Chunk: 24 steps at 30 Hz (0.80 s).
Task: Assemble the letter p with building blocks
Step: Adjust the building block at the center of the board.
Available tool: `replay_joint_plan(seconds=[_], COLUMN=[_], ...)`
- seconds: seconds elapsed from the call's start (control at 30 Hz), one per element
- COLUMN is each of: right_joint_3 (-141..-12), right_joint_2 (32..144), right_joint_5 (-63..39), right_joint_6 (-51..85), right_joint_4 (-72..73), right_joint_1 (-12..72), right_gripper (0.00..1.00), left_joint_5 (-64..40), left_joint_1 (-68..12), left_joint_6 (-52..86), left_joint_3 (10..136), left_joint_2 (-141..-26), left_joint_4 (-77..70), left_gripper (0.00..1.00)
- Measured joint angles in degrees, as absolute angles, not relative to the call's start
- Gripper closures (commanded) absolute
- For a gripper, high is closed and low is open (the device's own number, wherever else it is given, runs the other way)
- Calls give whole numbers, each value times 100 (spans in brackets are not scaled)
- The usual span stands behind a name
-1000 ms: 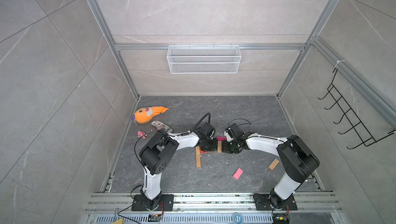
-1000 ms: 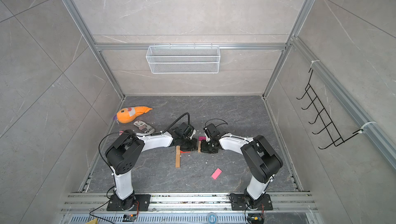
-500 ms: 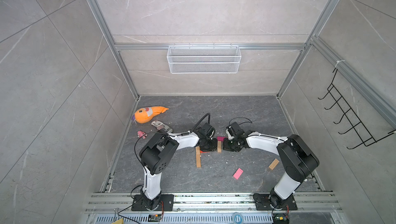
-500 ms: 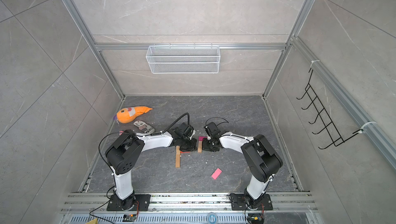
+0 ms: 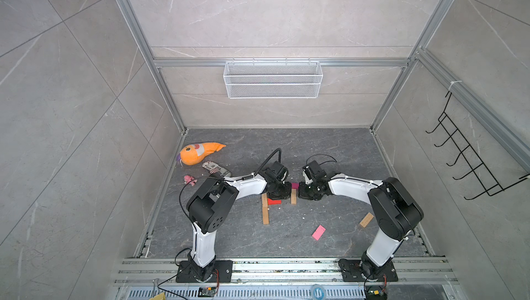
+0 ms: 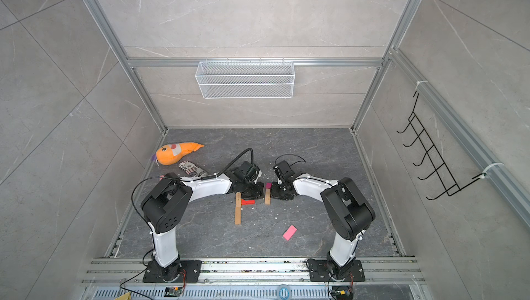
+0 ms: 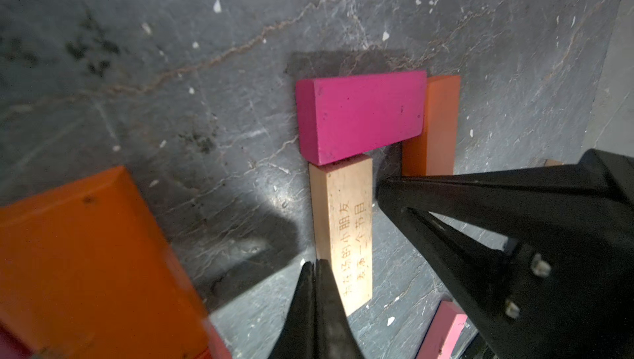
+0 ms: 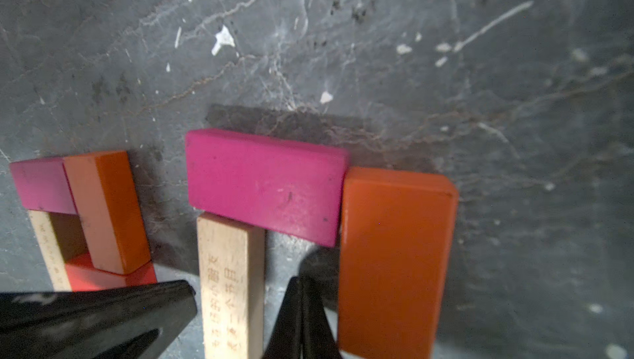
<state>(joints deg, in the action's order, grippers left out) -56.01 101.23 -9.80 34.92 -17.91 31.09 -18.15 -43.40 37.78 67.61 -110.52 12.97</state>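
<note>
Magenta brick (image 8: 266,185) caps tan brick (image 8: 230,281), orange brick (image 8: 394,257) alongside, on the table (image 8: 343,48). Left claw (image 7: 316,266) and right claw (image 8: 301,281) both pinched together, empty. Right tip, seemingly wedged between bricks, could shove them askew.

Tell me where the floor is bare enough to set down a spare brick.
Widest bare floor: from the back wall forward to the magenta brick. Also bare: the near strip between the tan stem, the light-pink brick and the front rail. Crowded: the centre, where left hand and right hand, both shut, flank the magenta brick; the orange plush corner.
</note>
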Motion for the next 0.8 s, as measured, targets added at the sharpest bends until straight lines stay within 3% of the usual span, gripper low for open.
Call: replay_joint_plan(seconds=[0.8], right_joint_3=[-5747], right_joint_2=[10307], right_joint_5=[-1146], right_joint_6=[3516], right_joint_4=[-1640], right_joint_1=[3098], right_gripper=[92], left_joint_5=[-1859], left_joint_1=[-4270], left_joint_6=[3780], left_joint_3=[6956], left_joint_2=[-11340], left_joint_4=[1321], left_gripper=[100])
